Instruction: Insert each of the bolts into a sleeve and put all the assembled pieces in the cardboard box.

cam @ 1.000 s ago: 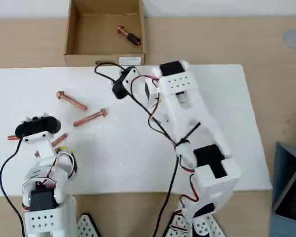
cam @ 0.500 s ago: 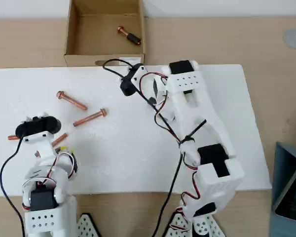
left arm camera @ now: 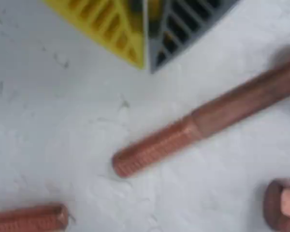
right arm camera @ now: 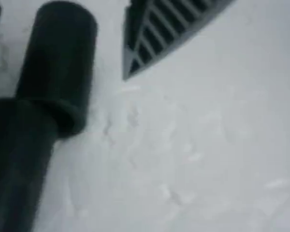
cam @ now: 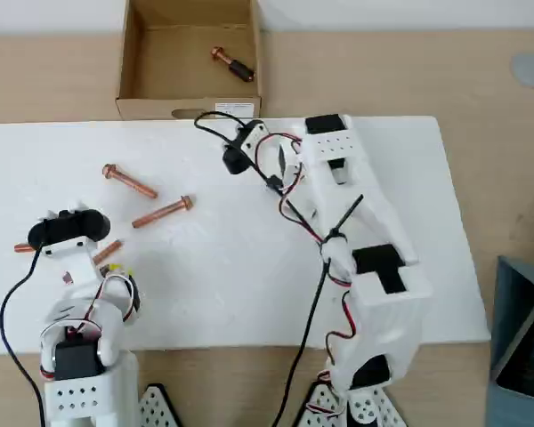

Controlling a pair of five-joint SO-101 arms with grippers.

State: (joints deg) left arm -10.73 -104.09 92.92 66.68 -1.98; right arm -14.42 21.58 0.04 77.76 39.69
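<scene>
In the left wrist view my left gripper (left arm camera: 146, 60) hovers low over the white mat (cam: 214, 267), its yellow and grey fingertips touching with nothing between them. A copper bolt (left arm camera: 203, 123) lies just beside it, with another bolt's tip (left arm camera: 29, 218) and a bolt head (left arm camera: 284, 203) nearby. My right gripper (right arm camera: 60, 48) is down at the mat below the box, open, with a black sleeve (right arm camera: 58, 77) lying between its fingers and a gap to the grey finger (right arm camera: 159, 34). The cardboard box (cam: 132, 62) holds one assembled bolt and sleeve (cam: 232, 62).
Two more bolts (cam: 129, 181) (cam: 163, 212) lie loose on the mat's left half. Short bolt ends (cam: 22, 248) (cam: 107, 252) show either side of the left arm's wrist (cam: 67, 229). The right arm (cam: 356, 222) stretches across the mat's middle. A grey bin (cam: 521, 347) stands at the right.
The right arm's wrist has shifted to the right and a little toward the box. The left arm and the loose bolts have stayed put.
</scene>
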